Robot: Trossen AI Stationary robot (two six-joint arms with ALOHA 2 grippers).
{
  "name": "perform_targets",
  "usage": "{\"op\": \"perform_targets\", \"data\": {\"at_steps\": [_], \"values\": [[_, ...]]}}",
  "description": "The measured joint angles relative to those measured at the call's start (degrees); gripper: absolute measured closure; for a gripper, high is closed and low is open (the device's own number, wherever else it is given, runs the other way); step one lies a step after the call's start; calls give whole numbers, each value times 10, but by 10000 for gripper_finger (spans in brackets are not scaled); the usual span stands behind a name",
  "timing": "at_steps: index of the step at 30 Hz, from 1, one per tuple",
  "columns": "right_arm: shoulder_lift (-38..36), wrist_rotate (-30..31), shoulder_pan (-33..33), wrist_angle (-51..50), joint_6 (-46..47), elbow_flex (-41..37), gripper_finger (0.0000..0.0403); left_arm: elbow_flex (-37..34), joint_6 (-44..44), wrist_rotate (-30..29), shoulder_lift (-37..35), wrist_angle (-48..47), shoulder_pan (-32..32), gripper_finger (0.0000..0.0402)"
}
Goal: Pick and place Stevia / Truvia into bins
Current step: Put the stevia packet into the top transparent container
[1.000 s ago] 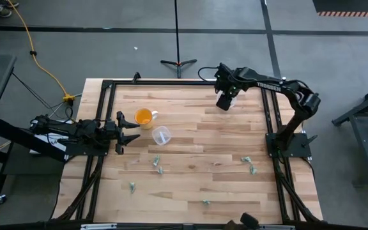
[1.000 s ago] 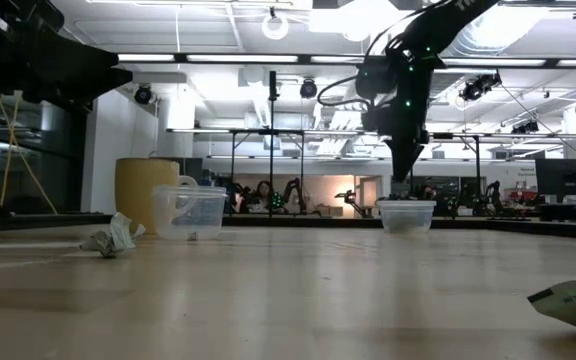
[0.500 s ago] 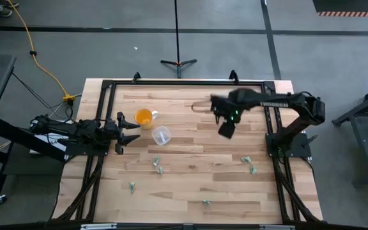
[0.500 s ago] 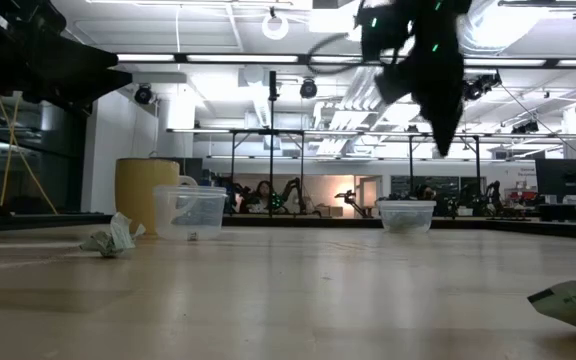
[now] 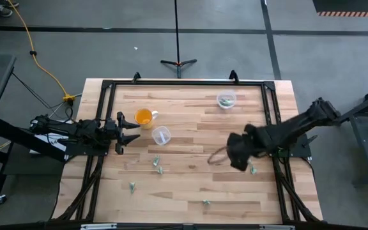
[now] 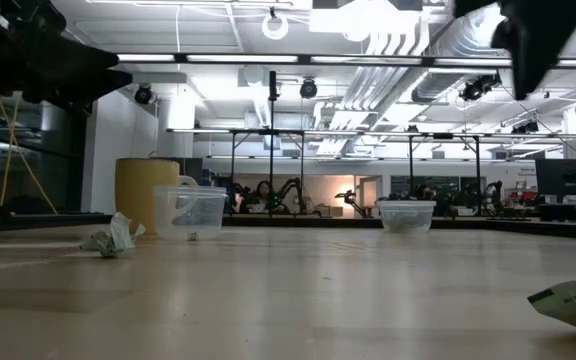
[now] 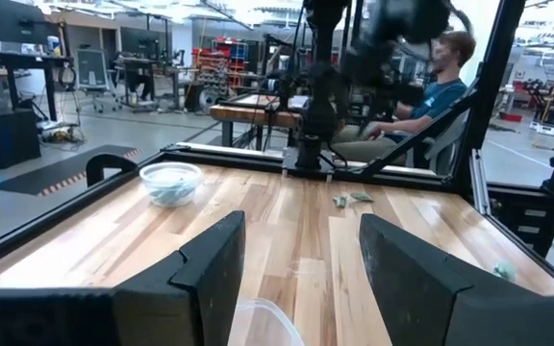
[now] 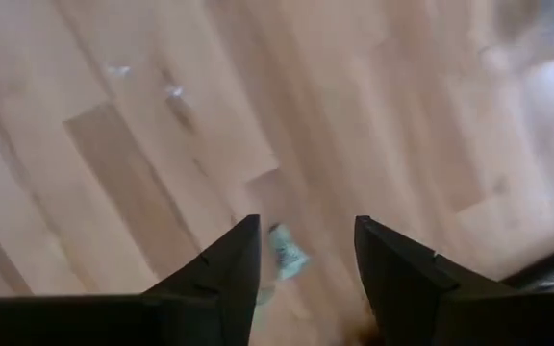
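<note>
Several green-and-white packets lie flat on the wooden table: two (image 5: 155, 160) (image 5: 160, 170) near the middle, two (image 5: 246, 159) (image 5: 253, 169) by the right edge, others (image 5: 132, 186) (image 5: 206, 202) near the front. One clear cup (image 5: 226, 99) stands at the far side with packets in it; the second clear cup (image 5: 161, 135) stands left of centre. My right gripper (image 5: 238, 155) hangs open above the right-hand packets; its wrist view shows a packet (image 8: 287, 255) below and between the open fingers (image 8: 306, 226), not touched. My left gripper (image 5: 133, 130) waits open at the left edge, facing the nearer cup (image 7: 258, 322).
An orange cup with a handle (image 5: 144, 117) stands just beyond the left-of-centre clear cup. A black frame (image 5: 184, 82) runs round the table's edges. A person (image 7: 445, 67) sits beyond the right side. The middle of the table is bare wood.
My right gripper has swung from above the far clear cup toward the near right part of the table, and now hangs over the packets by the right edge. The far cup stays where it stood, now uncovered.
</note>
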Motion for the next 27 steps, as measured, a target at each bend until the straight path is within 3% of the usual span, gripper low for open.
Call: {"op": "perform_targets", "data": {"at_steps": [6, 14, 27], "values": [[-1, -34, 80, 76, 82, -137, 218, 0, 0, 0, 0, 2, 0, 160], [-1, -53, 82, 217, 79, -274, 190, 0, 0, 0, 0, 5, 0, 160], [-1, -46, 47, 276, 42, -337, 194, 0, 0, 0, 0, 8, 0, 160]]}}
